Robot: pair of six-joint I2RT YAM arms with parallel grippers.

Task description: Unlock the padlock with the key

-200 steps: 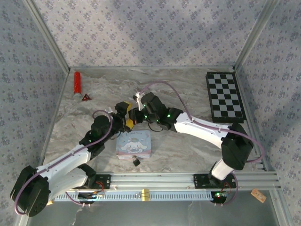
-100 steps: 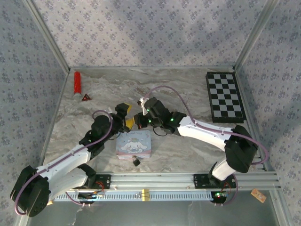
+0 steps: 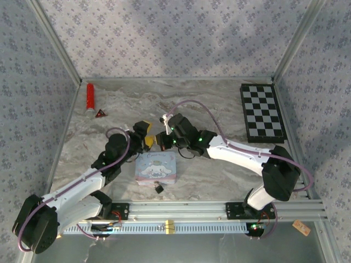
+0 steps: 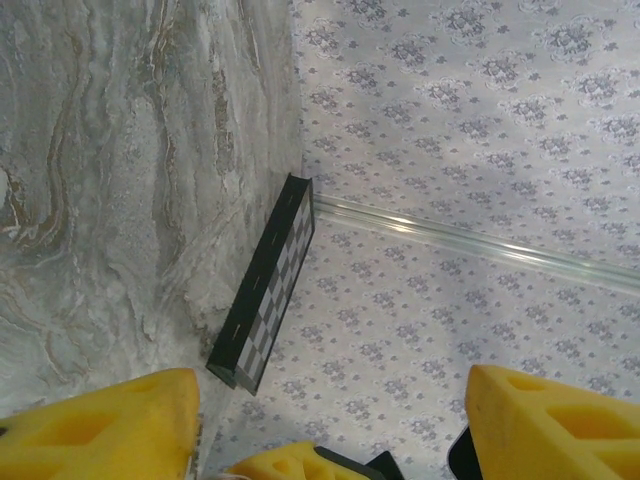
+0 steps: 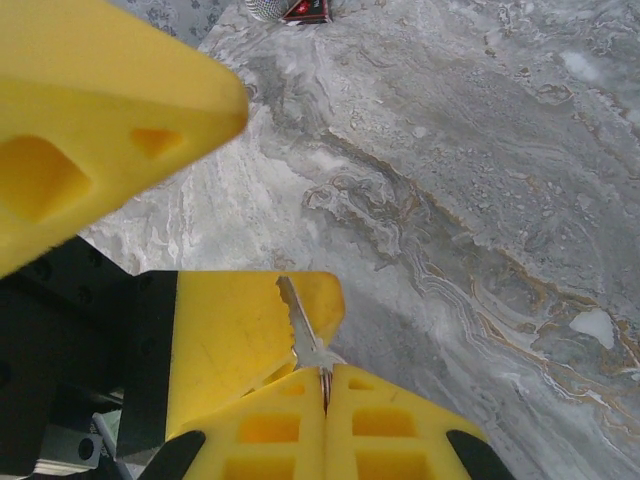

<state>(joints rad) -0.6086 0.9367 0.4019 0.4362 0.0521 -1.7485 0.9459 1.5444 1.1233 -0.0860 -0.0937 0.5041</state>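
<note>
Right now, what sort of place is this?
Probably a small robot test booth: a left arm and right arm bolted to an aluminium rail, a marble-look tabletop boxed in by floral-papered walls, and props such as a chessboard and cartoon tin.

I work in a lab-style robot test cell. A marble-patterned table (image 3: 219,104) is boxed in on three sides by panels (image 3: 164,38) of floral wallpaper, set between bare aluminium posts (image 3: 56,44). A slotted aluminium rail (image 3: 186,209) runs along the table's near edge. A checkerboard (image 3: 261,112) lies at its far right corner.
</note>
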